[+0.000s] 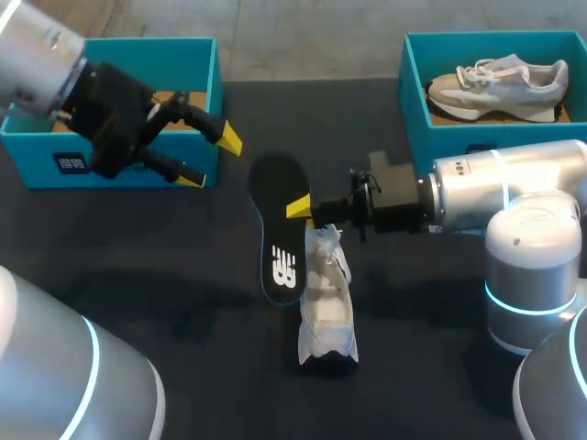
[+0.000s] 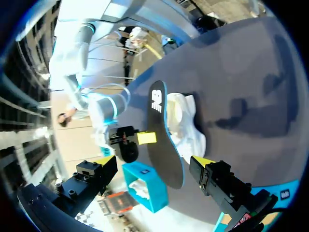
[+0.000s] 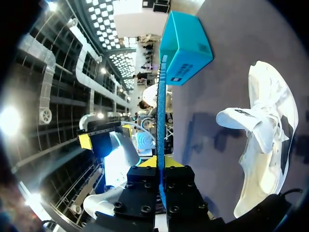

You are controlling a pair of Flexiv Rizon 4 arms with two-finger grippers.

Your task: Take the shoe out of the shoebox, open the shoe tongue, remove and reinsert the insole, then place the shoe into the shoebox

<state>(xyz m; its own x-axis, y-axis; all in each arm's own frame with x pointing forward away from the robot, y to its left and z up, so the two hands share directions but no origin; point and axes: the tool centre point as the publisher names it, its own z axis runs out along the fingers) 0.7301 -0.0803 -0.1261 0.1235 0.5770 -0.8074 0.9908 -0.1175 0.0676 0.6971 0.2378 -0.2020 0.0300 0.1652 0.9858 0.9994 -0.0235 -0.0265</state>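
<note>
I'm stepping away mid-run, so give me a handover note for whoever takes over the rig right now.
Left gripper: open, empty, by the left shoebox.
Right gripper: shut on the insole, which is out of the shoe.
White shoe: lying on the table beside the insole, tongue pulled open.
Done: shoe out, tongue open, insole removed.
Left: reinsert the insole, then put the shoe into the shoebox.
Note: the right shoebox holds another sneaker.

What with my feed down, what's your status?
Right gripper shut on insole, insole out of shoe. Left gripper open, empty. No obstruction seen.
</note>
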